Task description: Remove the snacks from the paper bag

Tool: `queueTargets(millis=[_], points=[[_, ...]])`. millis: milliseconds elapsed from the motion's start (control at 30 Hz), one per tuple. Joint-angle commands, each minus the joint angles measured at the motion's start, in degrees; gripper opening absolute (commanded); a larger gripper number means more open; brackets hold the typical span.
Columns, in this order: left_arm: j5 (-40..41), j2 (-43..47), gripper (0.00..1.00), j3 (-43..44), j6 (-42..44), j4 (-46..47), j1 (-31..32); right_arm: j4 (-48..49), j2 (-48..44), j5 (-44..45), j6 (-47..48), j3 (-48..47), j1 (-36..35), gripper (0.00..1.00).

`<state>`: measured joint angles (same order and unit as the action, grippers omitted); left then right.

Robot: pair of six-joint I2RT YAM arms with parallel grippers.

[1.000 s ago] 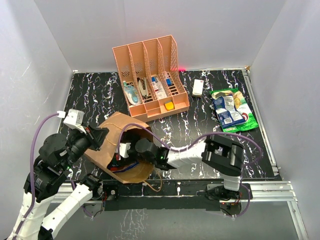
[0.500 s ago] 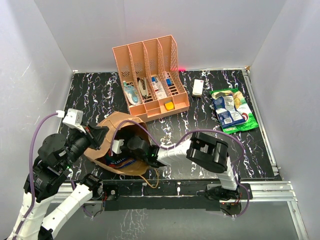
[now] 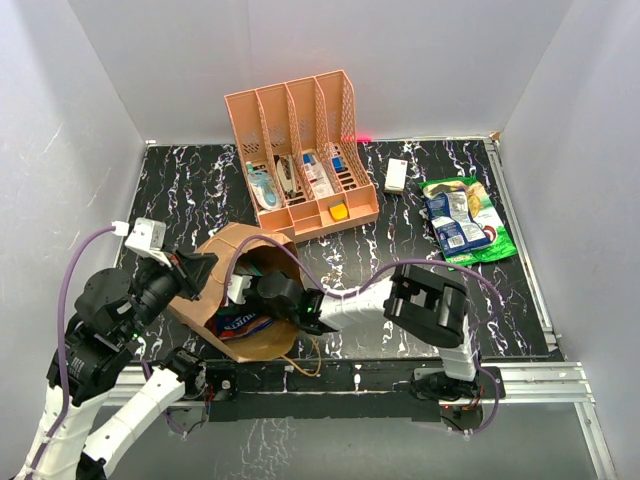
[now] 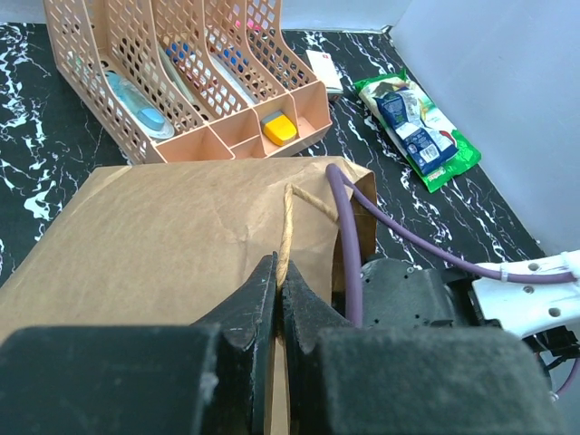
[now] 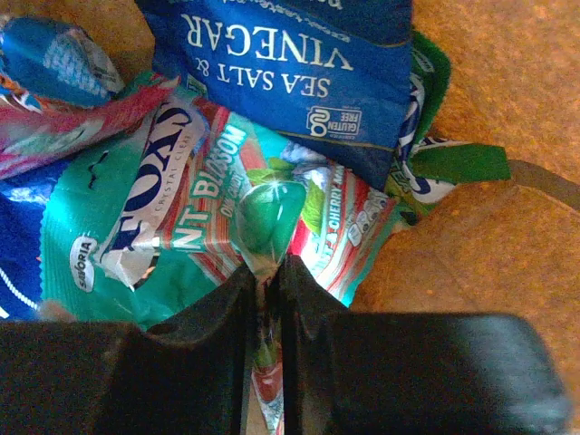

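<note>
Right gripper (image 5: 265,274) on packet (image 5: 163,227) (inside bag (image 5: 480,245))

The overhead view is bright and even, lit from above with the white walls scattering the light, so shadows under the orange rack (image 3: 300,220) and the arms are soft; a small red glow (image 3: 361,137) marks the back wall. The left wrist view is crisp farther out, while the left gripper (image 4: 277,276) is a dark, slightly soft mass. Inside the paper bag (image 5: 471,227) the right wrist view turns warm orange. A glare spot sits on the teal packet (image 5: 109,263), and the right gripper (image 5: 265,272) is blurred black.
</note>
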<state>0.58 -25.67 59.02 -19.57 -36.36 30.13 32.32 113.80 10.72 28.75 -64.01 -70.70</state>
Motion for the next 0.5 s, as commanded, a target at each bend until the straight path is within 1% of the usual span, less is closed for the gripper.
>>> queueTargets(millis=[0, 267, 300, 467], points=[[-1.14, 1.29, 0.00, -0.25, -0.47, 1.08, 0.19, -1.29, -6.99, -2.96, -5.78, 1.17, 0.30, 0.14], [-1.09, 0.92, 0.00, -0.48, -0.42, 1.61, 0.14, -7.23, -13.32, -8.42, -13.19, 4.75, 0.25, 0.08], [-1.23, 0.70, 0.00, -0.61, -0.20, 1.67, 0.14, -7.60, -15.25, -8.97, -14.13, 5.36, 0.21, 0.08], [-1.60, 0.44, 0.00, -1.43, -0.63, 2.60, 0.11, -5.14, -20.73, -9.27, -19.64, 10.53, 0.21, 0.08]])
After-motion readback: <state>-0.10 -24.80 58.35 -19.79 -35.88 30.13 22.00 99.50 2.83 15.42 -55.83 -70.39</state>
